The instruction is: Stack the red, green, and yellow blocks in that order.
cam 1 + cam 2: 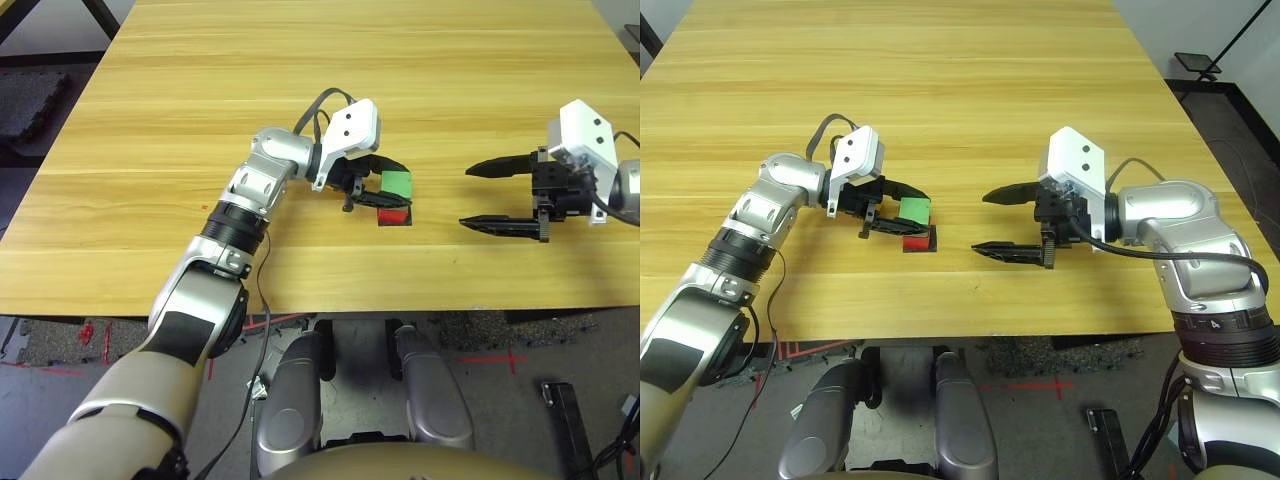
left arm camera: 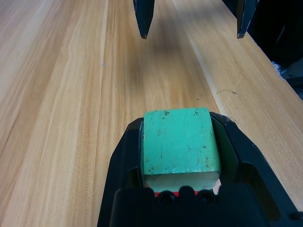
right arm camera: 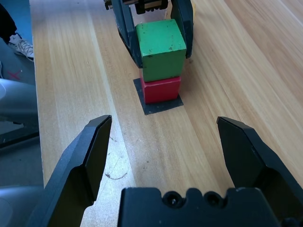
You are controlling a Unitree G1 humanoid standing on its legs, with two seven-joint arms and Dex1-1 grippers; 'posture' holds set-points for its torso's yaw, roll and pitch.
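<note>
Left of centre in the right eye view, the left hand (image 1: 916,208) grips the green matte cube (image 1: 915,209), directly above the red matte cube (image 1: 915,243); the right hand (image 1: 992,222), at centre, is open.

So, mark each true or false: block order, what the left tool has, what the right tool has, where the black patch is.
1. The green block is above the red block. True.
2. The left tool is open and away from the blocks. False: its fingers are closed on the green block.
3. The right tool is open with nothing between its fingers. True.
4. The black square patch lies on top of the green block. False: it lies on the wooden table, under the red block.
</note>
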